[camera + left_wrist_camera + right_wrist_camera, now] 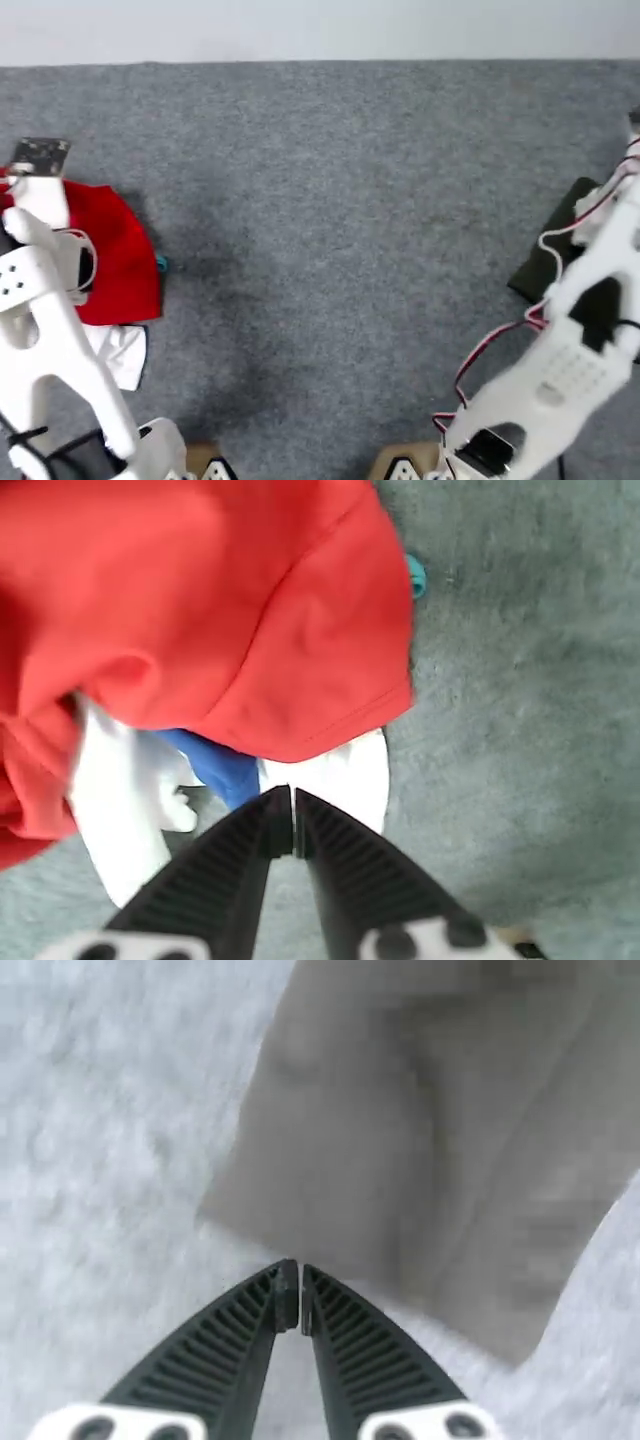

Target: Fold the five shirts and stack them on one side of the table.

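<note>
Left edge of grey felt table (350, 200): a heap of shirts. Red shirt (200, 610) on top, crumpled. Blue shirt (220, 765) and white shirt (335, 775) poke out from under its hem. Teal scrap (416, 577) just beside the red cloth. Left gripper (293, 825) over the heap's white edge, fingers pressed together, nothing between them.

Right edge of table: dark shirt (420, 1160), lying flat. Right gripper (293, 1305) at the shirt's edge, fingers closed on themselves, no cloth seen pinched
</note>
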You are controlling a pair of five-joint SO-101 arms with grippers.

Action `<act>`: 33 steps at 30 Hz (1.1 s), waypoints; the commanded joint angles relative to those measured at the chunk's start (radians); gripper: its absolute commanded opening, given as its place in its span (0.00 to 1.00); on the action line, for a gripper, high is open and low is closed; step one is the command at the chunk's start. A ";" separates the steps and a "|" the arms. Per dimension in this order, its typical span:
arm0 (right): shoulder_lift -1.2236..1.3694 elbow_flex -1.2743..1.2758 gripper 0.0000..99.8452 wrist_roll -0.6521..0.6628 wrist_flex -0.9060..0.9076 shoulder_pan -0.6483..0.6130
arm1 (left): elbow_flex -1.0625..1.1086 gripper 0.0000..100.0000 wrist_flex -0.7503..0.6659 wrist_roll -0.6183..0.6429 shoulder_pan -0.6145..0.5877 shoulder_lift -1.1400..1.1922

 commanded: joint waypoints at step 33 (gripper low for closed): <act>-0.486 0.654 0.01 -0.018 0.044 -0.022 | -0.182 0.08 -0.658 -0.427 -0.259 0.331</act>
